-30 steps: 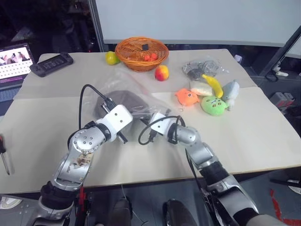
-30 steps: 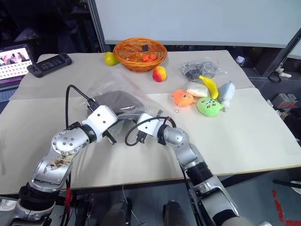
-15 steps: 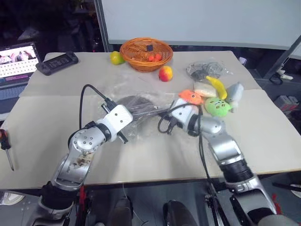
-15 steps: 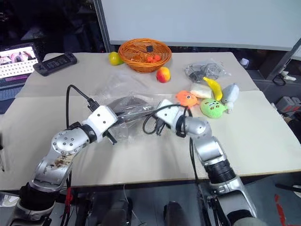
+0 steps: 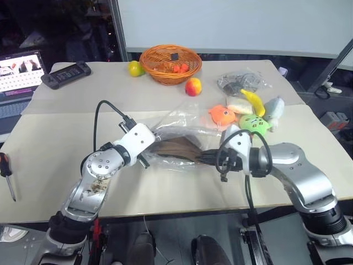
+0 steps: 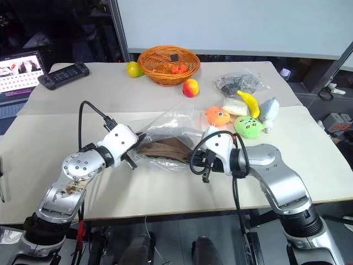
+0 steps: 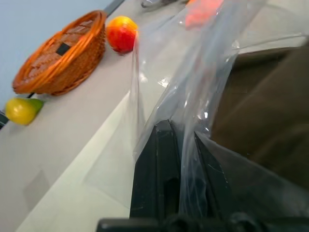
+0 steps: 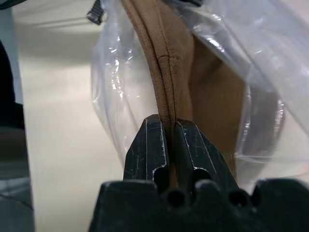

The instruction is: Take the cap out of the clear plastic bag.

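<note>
Mid-extraction: the right claw (image 8: pixel 166 126), clamped on the cap's (image 5: pixel 177 149) edge, must pull away while the left claw (image 7: pixel 186 145) pinches the bag (image 5: pixel 182 118).

The cap (image 6: pixel 165 148) is plain brown with a stitched seam, inside a clear, glossy bag (image 6: pixel 171 124); the table (image 6: pixel 83 99) is pale beige. At twelve o'clock the basket (image 6: pixel 168 63) is orange wicker holding small red pieces and a dark tag; the pear (image 6: pixel 133 69) beside it is yellow-green; the peach (image 6: pixel 190 87) is red and yellow. At two o'clock lie an orange plush (image 6: pixel 217 116), a green plush (image 6: pixel 248 126), a grey plush (image 6: pixel 268 107) and a yellow banana (image 6: pixel 249 102). Each tool has black fingers (image 8: pixel 161 145) and a white wrist housing; the screwdriver (image 5: pixel 4 165) handle is red and black.
</note>
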`<state>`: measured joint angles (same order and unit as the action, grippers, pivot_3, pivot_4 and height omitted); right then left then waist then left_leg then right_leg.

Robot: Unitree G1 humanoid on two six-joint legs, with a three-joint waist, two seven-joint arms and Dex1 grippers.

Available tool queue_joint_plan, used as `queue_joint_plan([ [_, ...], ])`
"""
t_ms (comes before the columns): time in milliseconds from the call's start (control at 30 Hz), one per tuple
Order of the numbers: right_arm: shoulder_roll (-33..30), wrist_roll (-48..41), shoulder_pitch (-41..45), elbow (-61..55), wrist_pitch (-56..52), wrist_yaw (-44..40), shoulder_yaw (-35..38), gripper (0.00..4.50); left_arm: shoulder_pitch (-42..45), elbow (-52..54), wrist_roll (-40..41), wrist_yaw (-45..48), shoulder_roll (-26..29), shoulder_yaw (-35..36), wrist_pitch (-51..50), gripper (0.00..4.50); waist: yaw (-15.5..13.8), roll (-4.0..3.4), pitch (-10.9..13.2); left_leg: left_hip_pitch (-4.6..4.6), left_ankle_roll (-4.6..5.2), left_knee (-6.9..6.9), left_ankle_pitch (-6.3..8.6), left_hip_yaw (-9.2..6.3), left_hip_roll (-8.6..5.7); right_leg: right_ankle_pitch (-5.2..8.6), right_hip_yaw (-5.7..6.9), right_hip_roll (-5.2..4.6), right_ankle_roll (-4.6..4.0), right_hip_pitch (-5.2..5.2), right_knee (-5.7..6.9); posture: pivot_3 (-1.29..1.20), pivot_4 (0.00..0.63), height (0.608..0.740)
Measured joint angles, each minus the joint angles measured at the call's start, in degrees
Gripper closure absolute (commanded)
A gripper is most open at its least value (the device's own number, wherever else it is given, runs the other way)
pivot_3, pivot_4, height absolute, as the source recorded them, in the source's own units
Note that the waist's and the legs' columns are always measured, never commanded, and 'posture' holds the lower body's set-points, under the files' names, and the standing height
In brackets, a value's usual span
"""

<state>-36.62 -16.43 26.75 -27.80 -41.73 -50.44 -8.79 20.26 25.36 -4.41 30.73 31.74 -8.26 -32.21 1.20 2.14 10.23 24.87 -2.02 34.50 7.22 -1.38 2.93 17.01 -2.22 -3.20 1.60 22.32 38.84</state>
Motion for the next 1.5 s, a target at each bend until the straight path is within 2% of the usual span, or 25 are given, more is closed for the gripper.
queue_joint_plan([
  [200,6.03,1.49,4.79,-0.16,-3.59,7.76,-0.96,4.48,-0.03,-0.61,-0.21,-0.61,0.06,0.75,0.04,4.5,-0.2,0.0,0.0,0.05,0.0,0.02,0.0,0.0,-0.01,-0.06,-0.01,-0.01,-0.05,0.02,0.0,0.0,0.15,0.74],
  [533,12.39,-8.27,5.86,-2.65,-18.83,10.8,2.04,4.48,-0.05,-1.39,-1.03,-1.29,0.41,2.33,0.04,4.5,-0.37,0.0,0.0,0.11,0.06,0.07,0.05,0.0,-0.02,-0.05,0.01,-0.04,-0.04,0.02,0.01,0.0,0.15,0.74],
  [633,21.36,-8.79,8.55,0.78,-27.94,18.41,5.24,4.48,0.03,-1.83,-1.53,-1.59,0.35,2.8,-0.09,4.5,0.05,0.0,0.0,0.1,0.06,0.06,0.05,0.0,-0.01,-0.06,-0.02,-0.01,-0.06,0.07,0.1,0.0,0.15,0.74],
  [767,28.33,-8.77,11.91,2.64,-34.41,24.84,7.74,4.48,0.02,-2.44,-2.24,-1.91,0.29,3.66,-0.1,4.5,-0.02,-0.01,0.0,0.12,0.06,0.06,0.05,0.0,-0.01,-0.06,-0.01,-0.01,-0.06,0.09,0.09,0.0,0.15,0.74],
  [867,28.29,-8.51,12.31,2.28,-33.81,25.64,5.81,4.48,0.02,-2.78,-2.28,-1.95,0.26,4.19,-0.09,4.5,-0.15,-0.01,0.0,0.17,0.08,0.06,0.06,0.01,-0.02,-0.06,0.0,-0.02,-0.06,0.12,0.05,0.0,0.15,0.74],
  [933,26.3,-7.78,12.27,1.73,-30.84,24.82,3.07,4.48,0.02,-2.8,-2.29,-1.95,0.22,4.77,-0.09,4.5,-0.23,-0.01,0.0,0.19,0.09,0.07,0.06,0.01,-0.02,-0.05,0.01,-0.03,-0.05,0.13,0.04,0.0,0.15,0.74],
  [1067,17.02,-3.76,12.28,1.76,-17.61,17.51,-3.2,4.48,0.09,-2.78,-2.26,-1.88,-0.17,4.8,0.13,4.5,-0.38,-0.01,0.01,0.2,0.09,0.12,0.07,0.01,-0.04,-0.04,0.04,-0.05,-0.01,0.11,0.0,0.0,0.15,0.74],
  [1300,3.61,7.96,12.41,8.42,15.75,-0.95,-11.56,4.48,0.23,-4.3,-2.24,-0.74,-0.63,3.31,1.03,4.5,-0.17,-0.01,0.01,0.21,0.18,0.14,0.13,0.03,-0.04,-0.03,0.02,-0.04,0.02,0.1,-0.06,0.0,0.15,0.74],
  [1400,1.4,14.29,13.26,13.96,29.15,-5.87,-15.48,4.48,0.21,-6.15,-2.24,-0.05,-0.64,2.47,1.02,4.5,0.02,-0.01,0.01,0.2,0.18,0.14,0.13,0.03,-0.03,-0.03,0.01,-0.02,0.01,0.11,-0.05,0.0,0.15,0.74],
  [1500,0.9,22.77,15.19,20.83,41.95,-7.17,-20.63,4.48,0.09,-6.41,-2.2,0.38,-0.65,1.97,1.03,4.5,0.1,-0.01,0.01,0.2,0.18,0.14,0.12,0.04,-0.03,-0.03,0.01,-0.03,0.01,0.1,-0.05,0.0,0.15,0.74],
])
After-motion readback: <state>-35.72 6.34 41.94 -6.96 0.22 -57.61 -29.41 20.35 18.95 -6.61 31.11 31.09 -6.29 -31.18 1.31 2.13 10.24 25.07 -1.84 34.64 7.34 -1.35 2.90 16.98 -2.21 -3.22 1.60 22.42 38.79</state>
